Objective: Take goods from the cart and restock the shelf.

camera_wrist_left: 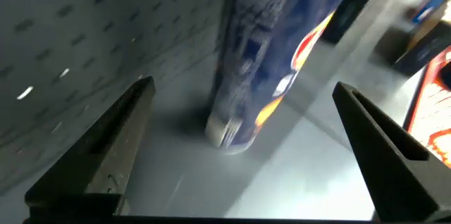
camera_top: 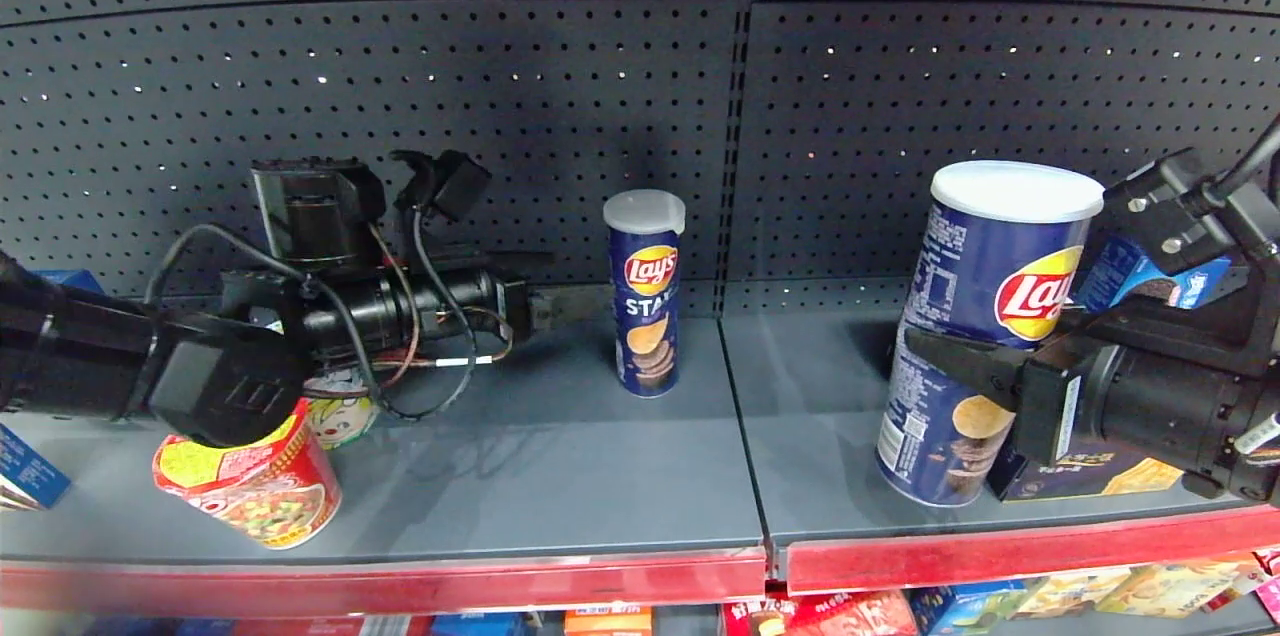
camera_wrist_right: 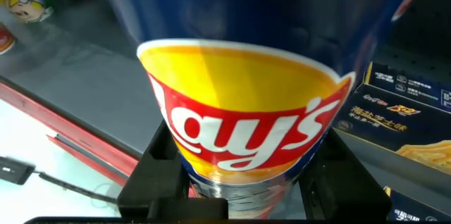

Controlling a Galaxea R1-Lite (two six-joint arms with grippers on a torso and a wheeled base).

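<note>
The right gripper [camera_top: 962, 362] is clamped on a chip can [camera_top: 985, 316], one finger [camera_top: 955, 364] being laid across the can's front just below the logo. In the right wrist view, the same can [camera_wrist_right: 243, 111] is seen wedged between the jaws of the right gripper [camera_wrist_right: 239, 185]. The can is held slightly tilted, its white lid leaning to the robot's right. Its base is placed over the front of the shelf [camera_top: 560, 476], near the red edge strip [camera_top: 1000, 551]. Whether the base is resting on the shelf cannot be told.

The left gripper [camera_top: 575, 304] is held with its jaws spread wide and nothing between them. It is pointed at a second can [camera_top: 646, 296], which is stood upright near the back of the shelf, close to the join between two shelf panels. In the left wrist view, this second can [camera_wrist_left: 268, 62] is seen ahead of the left gripper [camera_wrist_left: 243, 86], apart from both fingers [camera_wrist_left: 106, 153].

Behind and beside the held can, a dark box with a yellow print [camera_top: 1095, 476] is laid flat on the shelf, and a blue box [camera_top: 1150, 278] is seen farther back. Under the left arm, a red noodle cup [camera_top: 250, 491] is lying tilted near the front of the shelf, with a cartoon-printed pack [camera_top: 340, 416] just behind it. A blue box corner [camera_top: 25, 478] is seen at the robot's far left. The shelf is backed by a dark pegboard [camera_top: 600, 66], and more packaged goods [camera_top: 880, 611] are ranged on the level below.
</note>
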